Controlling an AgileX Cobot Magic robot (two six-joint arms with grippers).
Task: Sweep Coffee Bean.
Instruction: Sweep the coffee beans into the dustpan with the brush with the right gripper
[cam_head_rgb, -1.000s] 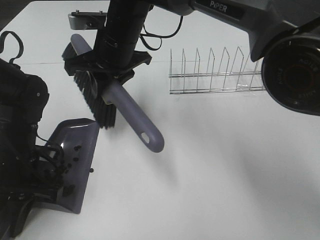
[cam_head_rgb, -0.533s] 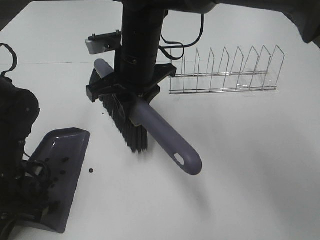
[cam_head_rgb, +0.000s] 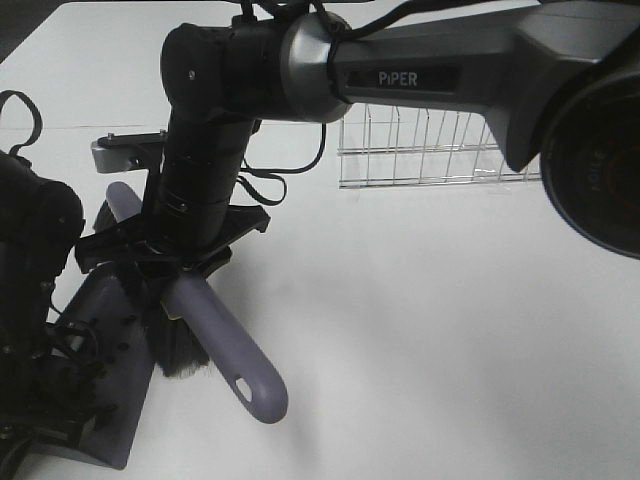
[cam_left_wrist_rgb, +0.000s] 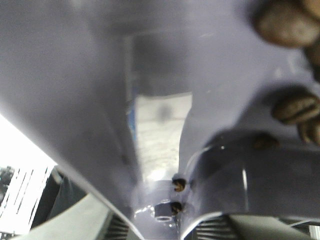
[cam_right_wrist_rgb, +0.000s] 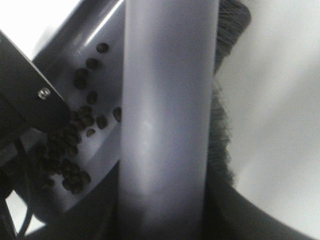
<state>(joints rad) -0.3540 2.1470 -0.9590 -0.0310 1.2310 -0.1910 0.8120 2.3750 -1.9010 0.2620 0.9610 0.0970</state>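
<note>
My right gripper (cam_head_rgb: 178, 258) reaches across to the left and is shut on the purple brush (cam_head_rgb: 215, 335). The brush's black bristles (cam_head_rgb: 180, 350) rest against the open edge of the purple dustpan (cam_head_rgb: 108, 400). My left gripper (cam_head_rgb: 55, 355) is shut on the dustpan's handle side at the left edge. Several coffee beans (cam_head_rgb: 100, 335) lie on the dustpan. The right wrist view shows the brush handle (cam_right_wrist_rgb: 170, 100), the bristles (cam_right_wrist_rgb: 222, 130) and the coffee beans (cam_right_wrist_rgb: 75, 135) in the dustpan (cam_right_wrist_rgb: 107, 60). The left wrist view shows the dustpan (cam_left_wrist_rgb: 75, 75) close up with coffee beans (cam_left_wrist_rgb: 295, 107).
A wire dish rack (cam_head_rgb: 430, 150) stands at the back right on the white table (cam_head_rgb: 450, 330). The right arm's dark body (cam_head_rgb: 300, 70) spans the upper part of the view.
The right gripper has swept the brush left and toward the front, up to the dustpan's edge. The loose bean that lay beside the dustpan no longer shows.
</note>
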